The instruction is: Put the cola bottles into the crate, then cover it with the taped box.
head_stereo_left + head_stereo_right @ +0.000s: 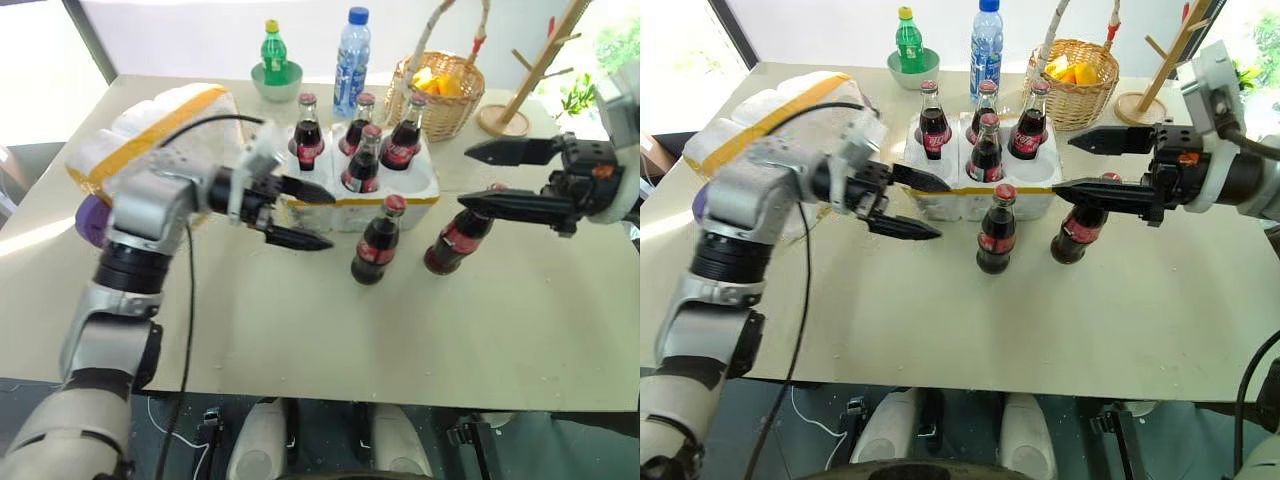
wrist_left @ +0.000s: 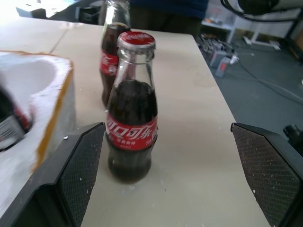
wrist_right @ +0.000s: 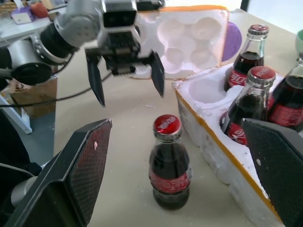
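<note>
The crate [image 1: 405,200], white foam with a yellow band, sits mid-table and holds several cola bottles [image 1: 361,160]. Two more cola bottles stand on the table in front of it, one [image 1: 377,242] near its front wall and one [image 1: 458,238] further right. My left gripper [image 1: 326,218] is open, level, left of the crate's front corner; in its wrist view the nearer loose bottle [image 2: 131,127] stands ahead between the fingers. My right gripper [image 1: 465,176] is open, its lower finger crossing over the right loose bottle's neck. The taped box [image 1: 150,125] lies on its side at the left.
Along the far edge stand a green soda bottle [image 1: 273,45] in a bowl, a clear water bottle [image 1: 351,50], a wicker basket [image 1: 437,95] with fruit and a wooden rack [image 1: 520,95]. A purple object [image 1: 90,220] lies by the box. Bare tabletop [image 1: 400,340] spreads toward the front.
</note>
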Tool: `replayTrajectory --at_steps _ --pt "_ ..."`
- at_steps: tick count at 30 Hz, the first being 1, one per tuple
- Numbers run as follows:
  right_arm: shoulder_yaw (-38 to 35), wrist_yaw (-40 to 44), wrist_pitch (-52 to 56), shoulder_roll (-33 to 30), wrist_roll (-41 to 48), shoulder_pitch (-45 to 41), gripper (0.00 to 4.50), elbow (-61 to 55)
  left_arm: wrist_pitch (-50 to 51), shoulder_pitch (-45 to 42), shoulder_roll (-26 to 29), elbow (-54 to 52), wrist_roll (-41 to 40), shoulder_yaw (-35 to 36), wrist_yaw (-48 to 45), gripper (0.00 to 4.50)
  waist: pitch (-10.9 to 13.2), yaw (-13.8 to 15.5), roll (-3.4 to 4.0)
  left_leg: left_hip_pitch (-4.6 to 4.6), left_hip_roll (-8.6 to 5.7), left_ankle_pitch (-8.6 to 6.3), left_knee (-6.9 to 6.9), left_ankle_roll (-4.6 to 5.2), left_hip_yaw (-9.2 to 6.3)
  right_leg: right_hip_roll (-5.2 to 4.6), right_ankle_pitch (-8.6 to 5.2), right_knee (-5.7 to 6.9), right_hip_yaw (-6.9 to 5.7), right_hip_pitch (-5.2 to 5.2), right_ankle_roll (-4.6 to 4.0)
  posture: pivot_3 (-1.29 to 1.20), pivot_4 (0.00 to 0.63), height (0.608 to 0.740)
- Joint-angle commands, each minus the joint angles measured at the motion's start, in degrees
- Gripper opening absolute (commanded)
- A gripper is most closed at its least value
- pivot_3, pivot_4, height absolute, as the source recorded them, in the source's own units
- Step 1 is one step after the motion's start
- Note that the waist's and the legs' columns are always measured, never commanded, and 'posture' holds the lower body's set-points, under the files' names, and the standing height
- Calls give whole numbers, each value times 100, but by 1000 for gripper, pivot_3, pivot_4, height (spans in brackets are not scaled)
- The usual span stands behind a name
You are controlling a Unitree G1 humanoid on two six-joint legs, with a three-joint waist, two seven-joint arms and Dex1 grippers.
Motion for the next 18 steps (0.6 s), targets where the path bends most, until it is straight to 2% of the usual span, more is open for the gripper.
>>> replayTrajectory --at_steps 1,10,18 --pt "-358 260 39 -335 163 182 4500 -283 -719 -227 -289 609 426 -302 89 4445 0 -8 0 3 0 0 -1 0 -1 0 1 4 -1 0 1 0 150 740" --pt "-1420 247 329 -682 435 1066 4500 -771 -1838 -598 -1230 2189 1048 -574 339 4445 0 -3 0 10 8 -4 -8 6 1 2 1 16 -1 -9 4 0 150 740" --pt "-1864 -159 431 -484 609 1572 4500 -1022 -1780 -710 -1638 2791 1017 -506 129 4445 0 -16 0 10 6 -6 -7 10 3 -6 1 17 0 -10 4 0 150 740"
